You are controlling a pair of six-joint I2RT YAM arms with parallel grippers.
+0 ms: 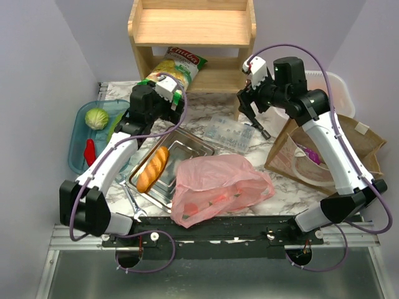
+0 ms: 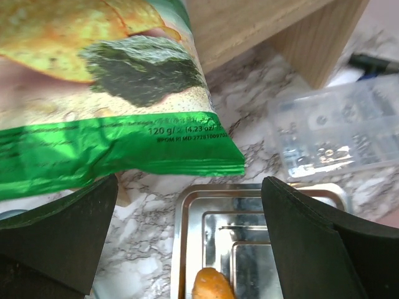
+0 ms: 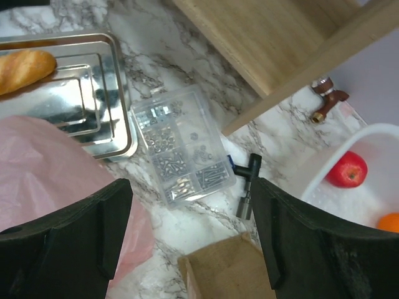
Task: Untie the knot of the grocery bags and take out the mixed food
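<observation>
The pink bag (image 1: 218, 187) lies flat and crinkly on the near middle of the marble bench (image 1: 274, 193). Its left side touches the steel tray (image 1: 190, 148). Red and green shapes show faintly through the thin plastic. I cannot pick out the knot in the folds.

The left hand (image 1: 167, 87) hangs over the far left part of the bench, wide open, with nothing between its fingers (image 2: 62, 237). Just in front of it is a yellow and green crisp packet (image 2: 93, 93) lying on the lower board of the wooden shelf (image 1: 190, 37). Small print on its green edge reads "120 g" and "(4.23 oz)". The packet has a red label at the top, but I can read only part of the writing there.

The right hand (image 1: 255, 121) hangs over the far right part of the bench. It is open too and holds nothing. Below it sits a clear box of little metal parts (image 3: 181, 149), and a black tool (image 3: 246, 180) lies just right of that box.

A golden bread loaf (image 1: 153, 168) lies in the steel tray. Far left, a blue tray (image 1: 76, 149) holds a round cabbage (image 1: 96, 117) and a red pepper (image 1: 90, 151). On the right a brown paper bag (image 1: 349, 143) lies open. Behind it a white tub (image 3: 324, 187) holds a red apple (image 3: 348, 169) and an orange (image 3: 389, 223)
</observation>
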